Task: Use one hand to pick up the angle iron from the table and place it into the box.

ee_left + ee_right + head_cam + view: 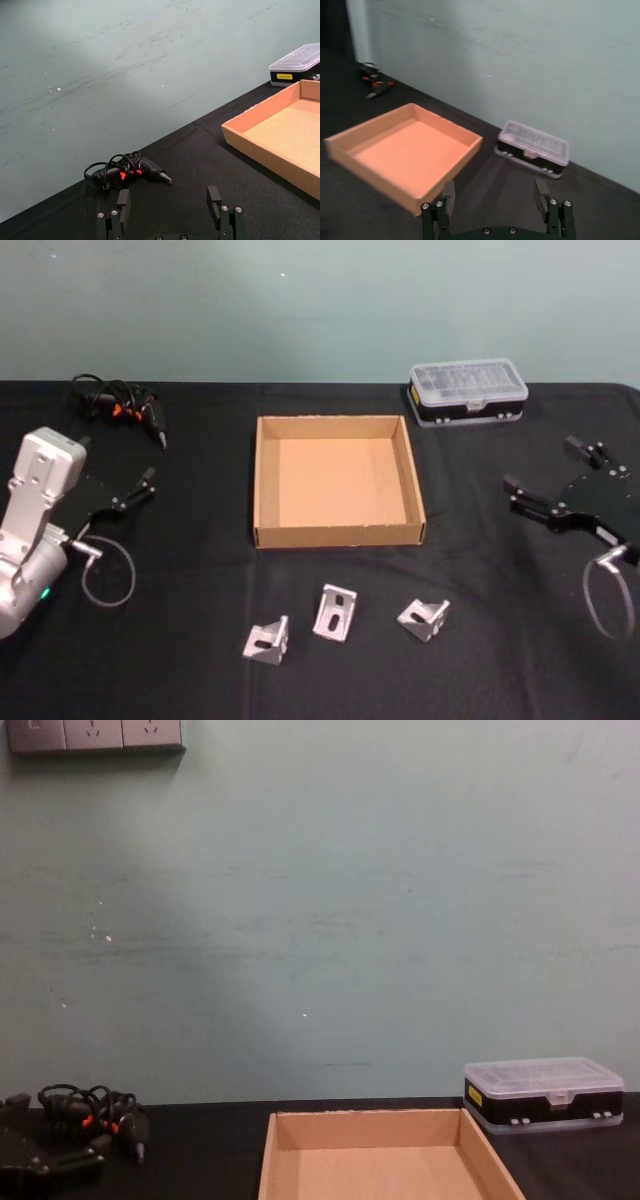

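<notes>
Brown cardboard box (pixel 340 534) sits mid-table, open-topped and empty. The table (pixel 200 570) is matte black.

Three silver angle irons lie in a row on the near side of the box, apart from it and from each other:
- left angle iron (pixel 267 641)
- middle angle iron (pixel 335 612)
- right angle iron (pixel 424 618)

None is held and none is in the box.

The left gripper (pixel 138 490) hovers at the left of the table, level with the box, jaws apart and empty. The right gripper (pixel 543 464) hovers at the right of the table, jaws also apart and empty. Both are well apart from the irons.

A black case with clear lid (pixel 467 392) sits far right behind the box. A black cable tangle with orange marks (pixel 120 405) sits far left. Neither is in the way.

Step judged: the very start, with the approach just begun and 0 of 3 irons placed.

The next move calls for one arm only. The left angle iron looks the likeliest pick for the left gripper, the right angle iron for the right one. The gripper would come toward the near edge, descend with jaws apart over an upright flange, then close on it. The iron then has to lift clear of the box's near wall before release inside. Thin metal on flat cloth may slip or tip if the pinch lands off-centre.
</notes>
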Tool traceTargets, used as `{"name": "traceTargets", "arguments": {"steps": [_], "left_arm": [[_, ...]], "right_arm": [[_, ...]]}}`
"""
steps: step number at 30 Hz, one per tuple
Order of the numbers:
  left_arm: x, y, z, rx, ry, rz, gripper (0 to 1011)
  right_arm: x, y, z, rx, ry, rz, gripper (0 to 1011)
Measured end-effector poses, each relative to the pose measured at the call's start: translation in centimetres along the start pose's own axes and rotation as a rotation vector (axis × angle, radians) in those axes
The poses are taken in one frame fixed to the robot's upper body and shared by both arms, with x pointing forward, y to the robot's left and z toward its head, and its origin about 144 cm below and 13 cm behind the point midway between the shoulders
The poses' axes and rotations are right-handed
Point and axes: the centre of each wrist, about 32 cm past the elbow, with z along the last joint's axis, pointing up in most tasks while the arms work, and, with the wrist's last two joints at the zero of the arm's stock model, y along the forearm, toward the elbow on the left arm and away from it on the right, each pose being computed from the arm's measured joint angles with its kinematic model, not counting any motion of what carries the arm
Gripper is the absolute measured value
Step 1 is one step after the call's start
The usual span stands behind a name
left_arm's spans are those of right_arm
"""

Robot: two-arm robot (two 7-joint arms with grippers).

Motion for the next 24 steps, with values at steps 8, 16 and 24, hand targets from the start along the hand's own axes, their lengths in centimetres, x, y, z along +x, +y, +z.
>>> {"name": "traceTargets", "arguments": {"steps": [8, 16, 24], "left_arm": [[0.0, 0.0, 0.0, 0.000, 0.000, 0.000, 1000], [0.0, 0.0, 0.0, 0.000, 0.000, 0.000, 1000], [0.0, 0.0, 0.0, 0.000, 0.000, 0.000, 1000]], "right_arm": [[0.3, -1.9, 1.9, -0.083, 0.069, 0.152, 1003], [-0.7, -2.1, 2.2, -0.212, 0.083, 0.334, 1002], [-1.8, -1.6, 1.4, -0.295, 0.084, 0.446, 1003]]}}
